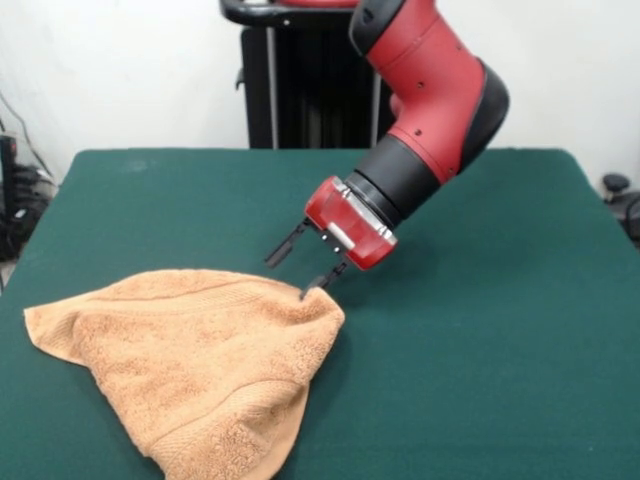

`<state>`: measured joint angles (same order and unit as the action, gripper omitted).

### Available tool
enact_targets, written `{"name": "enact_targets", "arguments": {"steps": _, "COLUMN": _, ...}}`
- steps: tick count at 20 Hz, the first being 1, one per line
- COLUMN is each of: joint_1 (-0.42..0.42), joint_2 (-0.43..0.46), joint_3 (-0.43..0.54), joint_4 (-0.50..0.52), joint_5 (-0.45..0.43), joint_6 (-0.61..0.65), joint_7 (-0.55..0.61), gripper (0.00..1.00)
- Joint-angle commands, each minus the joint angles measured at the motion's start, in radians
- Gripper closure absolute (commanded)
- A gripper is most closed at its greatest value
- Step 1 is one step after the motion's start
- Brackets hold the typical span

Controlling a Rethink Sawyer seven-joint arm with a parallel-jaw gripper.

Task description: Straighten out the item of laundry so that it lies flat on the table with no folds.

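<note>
The item of laundry (195, 355), an orange-tan terry towel, lies folded over itself in a rough triangle on the table's (480, 340) front left part. One pointed corner reaches left and a ribbed band shows along its lower edge. My gripper (287, 278) hangs tilted from the red arm, just above the towel's upper right corner. It is open, with its lower fingertip (306, 293) touching or nearly touching that corner's edge and the other finger held clear above the cloth. Nothing sits between the fingers.
The green cloth spreads wide to the right of and behind the towel. Dark cables and gear (15, 200) sit off the table's left edge, and a small black object (615, 185) is beyond the right edge.
</note>
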<state>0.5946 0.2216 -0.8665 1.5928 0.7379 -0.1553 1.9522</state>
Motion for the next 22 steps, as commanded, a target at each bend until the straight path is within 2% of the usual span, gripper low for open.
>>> {"name": "enact_targets", "arguments": {"steps": 1, "joint_1": 0.052, "joint_2": 0.074, "joint_3": 0.160, "joint_4": -0.044, "joint_5": 0.045, "joint_6": -0.008, "joint_7": 0.203, "gripper": 0.00}}
{"name": "enact_targets", "arguments": {"steps": 9, "joint_1": 0.051, "joint_2": 0.087, "joint_3": 0.164, "joint_4": -0.048, "joint_5": 0.040, "joint_6": -0.022, "joint_7": 0.200, "gripper": 0.00}}
{"name": "enact_targets", "arguments": {"steps": 13, "joint_1": 0.071, "joint_2": 0.102, "joint_3": 0.148, "joint_4": -0.059, "joint_5": 0.083, "joint_6": 0.014, "joint_7": 0.212, "gripper": 0.00}}
{"name": "enact_targets", "arguments": {"steps": 22, "joint_1": 0.074, "joint_2": 0.074, "joint_3": 0.165, "joint_4": -0.049, "joint_5": 0.102, "joint_6": 0.043, "joint_7": 0.215, "gripper": 0.00}}
